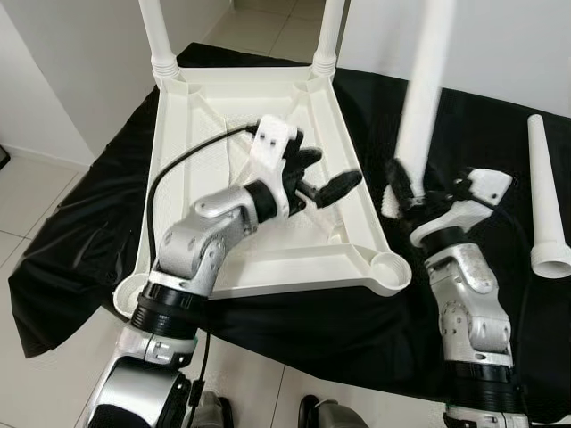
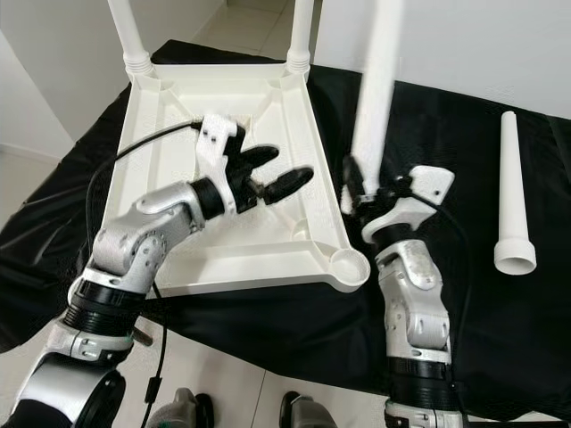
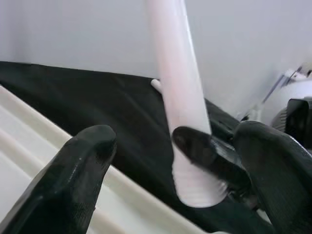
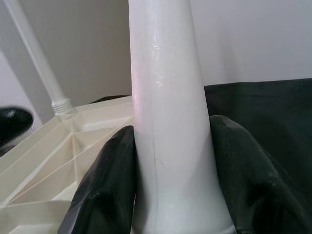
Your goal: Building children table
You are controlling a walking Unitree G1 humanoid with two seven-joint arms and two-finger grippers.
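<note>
An upside-down white plastic children's table (image 1: 259, 169) lies on a black cloth (image 1: 89, 232) that covers the tabletop, its ribbed underside facing up. Two white legs are already standing in its far corner sockets, the far left leg (image 1: 156, 36) and the far right leg (image 1: 328, 36). No brand, label or writing can be read on any part.

The left hand (image 1: 314, 176) hovers over the middle of the underside, toward the table's right rim, with its black fingers (image 3: 78, 175) spread apart and nothing between them.

Just to the right of that rim, the near right corner socket (image 1: 390, 266) stands empty. Above and beside it, the right hand (image 1: 403, 192) is clenched around the wide lower end of a third table leg (image 1: 421, 98), held upright and slightly tilted over the cloth; in the right wrist view the two fingers (image 4: 105, 190) press against both sides of the leg.

Farther right, a fourth leg (image 1: 546, 201) lies flat on the cloth, its wide end nearest the robot, well apart from the table.
</note>
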